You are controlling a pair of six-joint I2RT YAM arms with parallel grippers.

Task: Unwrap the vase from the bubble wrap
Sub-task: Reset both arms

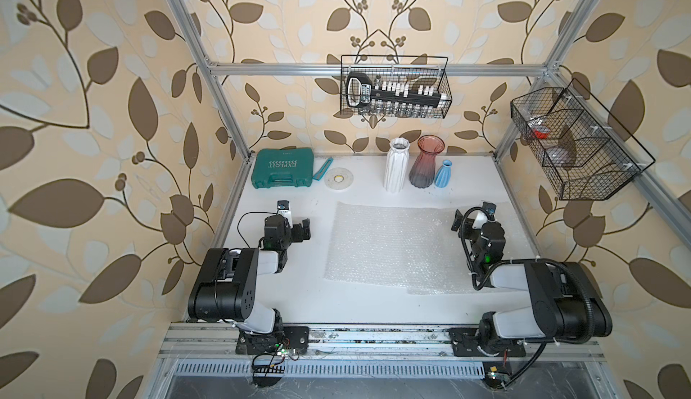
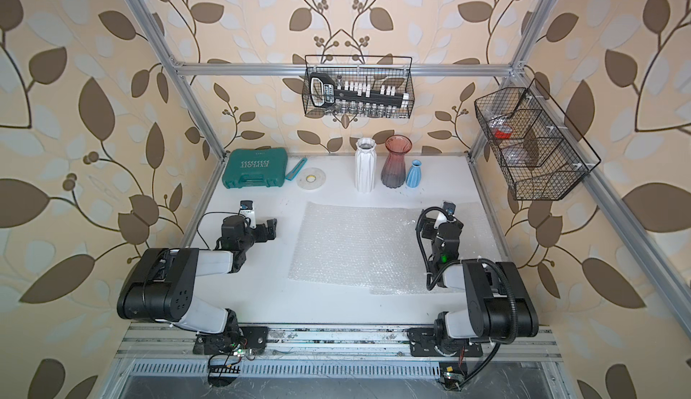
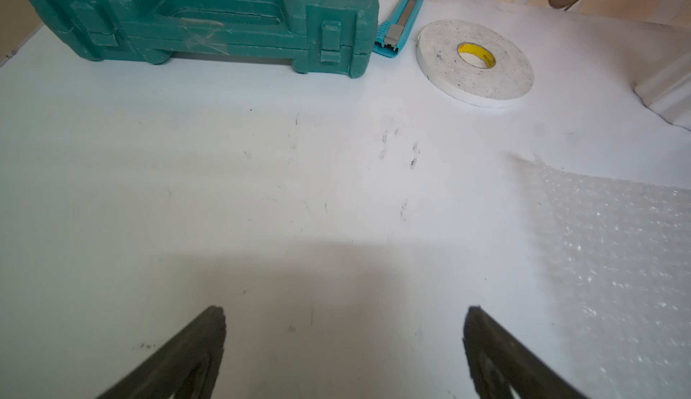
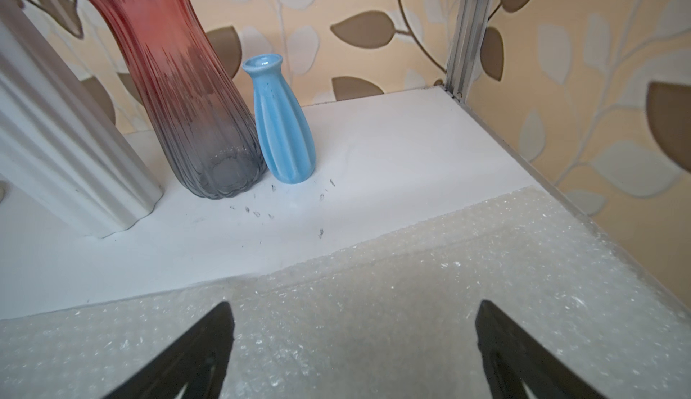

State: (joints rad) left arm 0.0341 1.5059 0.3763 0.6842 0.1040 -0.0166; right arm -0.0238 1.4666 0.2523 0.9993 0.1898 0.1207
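Observation:
Flat sheets of bubble wrap (image 1: 389, 244) (image 2: 359, 244) lie overlapping on the middle of the white table, with nothing on them. Three bare vases stand upright at the back: a white ribbed vase (image 1: 397, 165), a red-to-grey glass vase (image 1: 426, 163) (image 4: 179, 90) and a small blue vase (image 1: 444, 174) (image 4: 282, 124). My left gripper (image 1: 304, 230) (image 3: 344, 311) is open over bare table, left of the wrap (image 3: 617, 251). My right gripper (image 1: 467, 221) (image 4: 354, 304) is open just above the wrap's far right part (image 4: 374, 285). Neither holds anything.
A green tool case (image 1: 282, 168), a teal utility knife (image 1: 322, 170) and a white tape roll (image 1: 338, 179) lie at the back left. One wire basket (image 1: 394, 87) hangs on the back rail and another wire basket (image 1: 576, 146) on the right post. Aluminium frame posts edge the table.

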